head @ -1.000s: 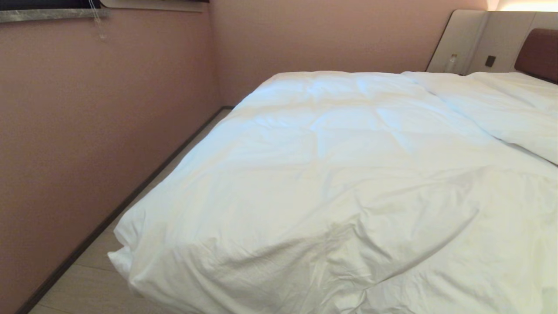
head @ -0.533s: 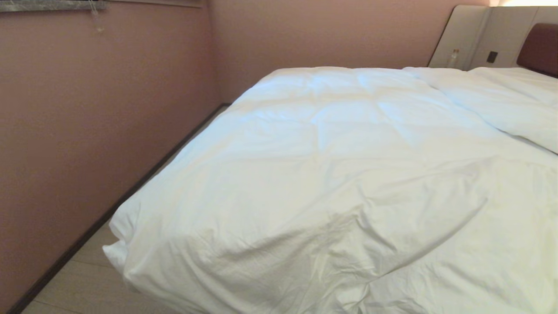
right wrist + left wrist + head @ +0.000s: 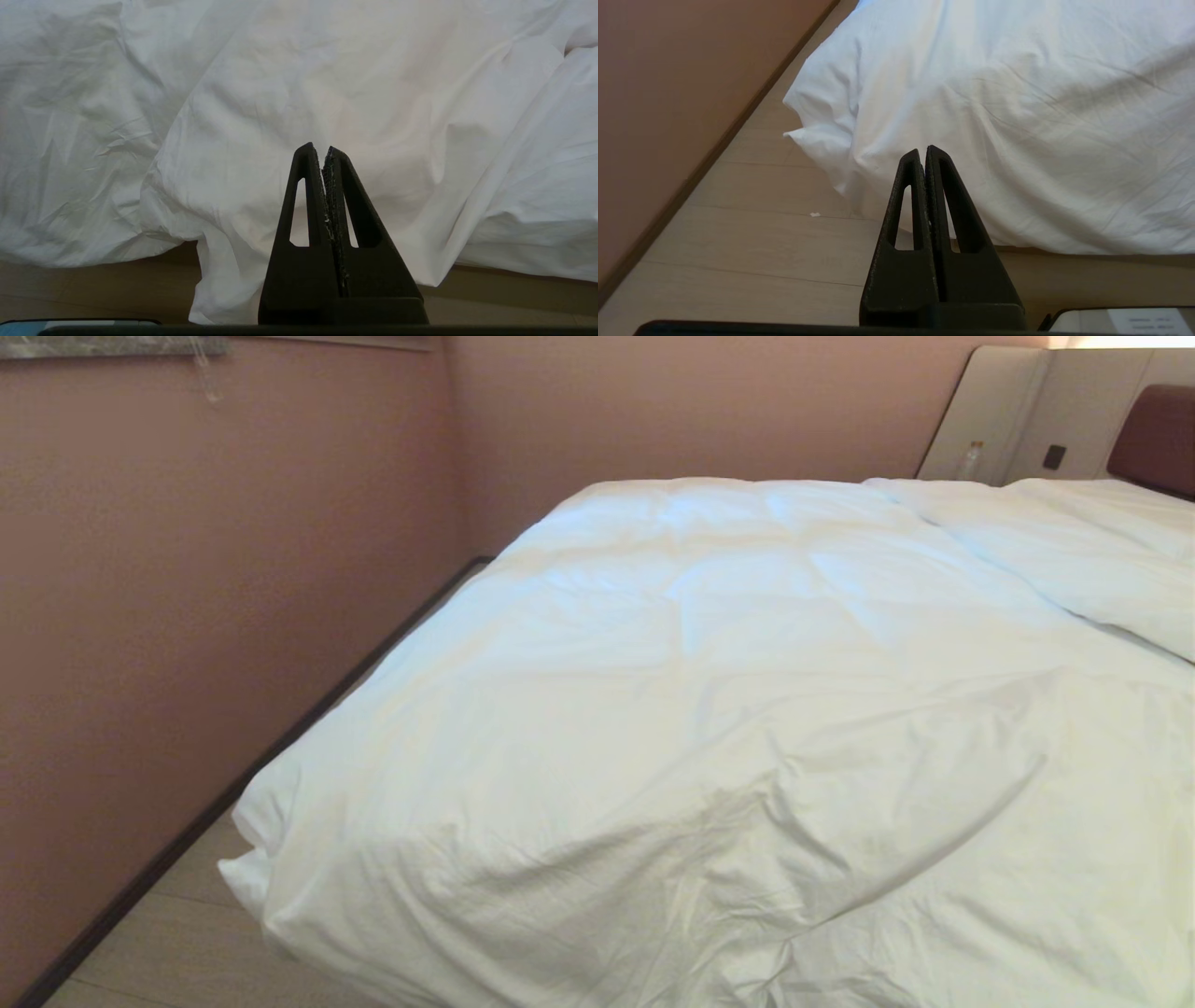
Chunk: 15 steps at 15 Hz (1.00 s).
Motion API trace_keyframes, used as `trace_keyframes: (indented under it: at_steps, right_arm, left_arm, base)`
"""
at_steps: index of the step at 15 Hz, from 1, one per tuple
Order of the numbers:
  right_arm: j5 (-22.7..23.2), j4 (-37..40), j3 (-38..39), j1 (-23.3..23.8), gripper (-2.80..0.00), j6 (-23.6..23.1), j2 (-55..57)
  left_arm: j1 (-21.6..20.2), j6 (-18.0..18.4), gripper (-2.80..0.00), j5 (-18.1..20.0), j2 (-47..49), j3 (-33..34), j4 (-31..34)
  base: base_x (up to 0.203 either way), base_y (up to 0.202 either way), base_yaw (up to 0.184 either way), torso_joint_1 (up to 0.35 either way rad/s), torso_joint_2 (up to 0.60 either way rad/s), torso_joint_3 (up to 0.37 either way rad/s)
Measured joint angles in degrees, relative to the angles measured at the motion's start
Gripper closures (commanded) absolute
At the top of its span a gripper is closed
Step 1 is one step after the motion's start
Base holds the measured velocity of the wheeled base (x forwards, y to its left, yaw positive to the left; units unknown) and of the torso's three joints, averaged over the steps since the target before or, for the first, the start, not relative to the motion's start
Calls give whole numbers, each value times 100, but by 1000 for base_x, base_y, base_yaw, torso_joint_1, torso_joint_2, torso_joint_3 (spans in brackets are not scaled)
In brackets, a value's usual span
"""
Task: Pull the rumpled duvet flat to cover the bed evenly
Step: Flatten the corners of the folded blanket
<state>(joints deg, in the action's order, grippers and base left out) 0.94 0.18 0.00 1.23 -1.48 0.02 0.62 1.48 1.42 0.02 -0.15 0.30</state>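
the duvet [image 3: 728, 709] lies spread over the bed [image 3: 1153, 439], puffy and creased, with faint quilted squares across its middle and a loose ridge of folds running toward the near edge. its near left corner [image 3: 252, 868] bunches and hangs off the bed above the pale wood floor [image 3: 177, 943], close to the pink wall [image 3: 187, 616]. toward the brown headboard a second white fold overlaps it, and a small bottle [image 3: 971, 457] stands against the beige panel [image 3: 999, 411] beside the headboard.

neither arm shows from the head camera. the left gripper [image 3: 923, 150] hangs low with its black fingers pressed together on nothing; just ahead of its tips is the duvet's hanging corner [image 3: 822, 135], not touched, with bare floor [image 3: 752, 238] beneath and the wall's dark skirting [image 3: 714, 149] off to the side. the right gripper [image 3: 320, 148] is likewise closed and empty, tips together; directly in front of it the duvet [image 3: 261, 107] drapes over the bed's edge in heavy rumpled folds, one flap [image 3: 224, 284] drooping lower than the rest down toward the floor beside the gripper's base. whether that flap reaches the floor i cannot tell.
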Motion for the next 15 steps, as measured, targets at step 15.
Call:
trace_keyframes:
  at_steps: [15]
  right_arm:
    - [-8,-2,0,0,0,0,0]
  left_arm:
    - [-42,-5541,0,12,4338,-3572,-51]
  base:
    - [0,0,0,0,0,0]
